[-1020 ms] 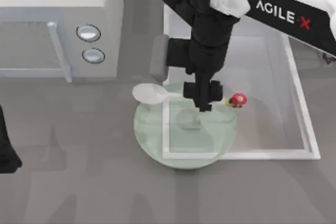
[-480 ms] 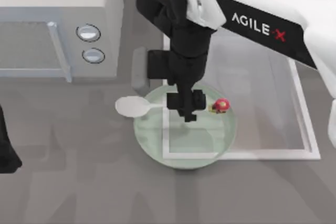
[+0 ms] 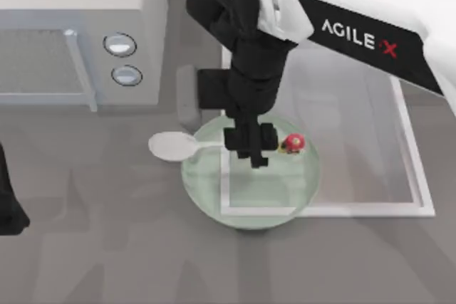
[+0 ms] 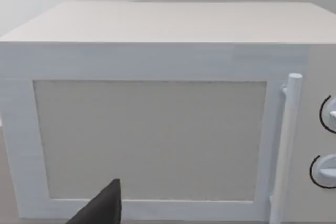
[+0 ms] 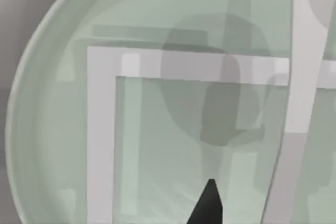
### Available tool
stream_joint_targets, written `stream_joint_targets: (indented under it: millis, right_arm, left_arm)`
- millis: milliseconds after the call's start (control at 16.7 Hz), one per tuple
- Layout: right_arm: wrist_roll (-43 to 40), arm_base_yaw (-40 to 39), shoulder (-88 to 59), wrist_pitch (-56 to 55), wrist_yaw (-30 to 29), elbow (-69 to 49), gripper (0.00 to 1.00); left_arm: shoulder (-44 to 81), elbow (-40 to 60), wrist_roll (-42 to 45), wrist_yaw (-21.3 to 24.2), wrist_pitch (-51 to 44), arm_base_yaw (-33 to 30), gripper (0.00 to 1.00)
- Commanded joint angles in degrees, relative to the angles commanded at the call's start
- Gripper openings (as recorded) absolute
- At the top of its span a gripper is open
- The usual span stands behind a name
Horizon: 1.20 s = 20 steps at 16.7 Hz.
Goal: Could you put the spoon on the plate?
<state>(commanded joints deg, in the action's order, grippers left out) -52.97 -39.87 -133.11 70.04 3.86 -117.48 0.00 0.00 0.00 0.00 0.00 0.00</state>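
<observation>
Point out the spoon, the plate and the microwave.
spoon [image 3: 171, 147]: top view, on its white bowl.
plate [image 3: 201, 194]: top view, on its pale green rim at the left.
microwave [image 4: 152, 140]: left wrist view, on its door panel.

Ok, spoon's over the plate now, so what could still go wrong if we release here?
The small white spoon, held by the right gripper at mid-handle, has its oval bowl past the rim of the pale green translucent plate, so it may tip off. The plate itself overhangs the white sink's corner and could rock.
</observation>
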Motion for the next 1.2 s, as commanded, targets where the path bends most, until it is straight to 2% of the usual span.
stream_joint_targets:
  millis: [540,1200]
  right_arm:
    - [-1.62,-0.92,3.61,-5.01,2.07,4.52,0.0]
    - [2.7,0.13,-2.56,-5.09,-1.99,3.08,0.0]
  left_arm:
    - [0.0,0.0,0.0,0.0,0.0,0.0,1.0]
    - [0.0,0.0,0.0,0.0,0.0,0.0,1.0]
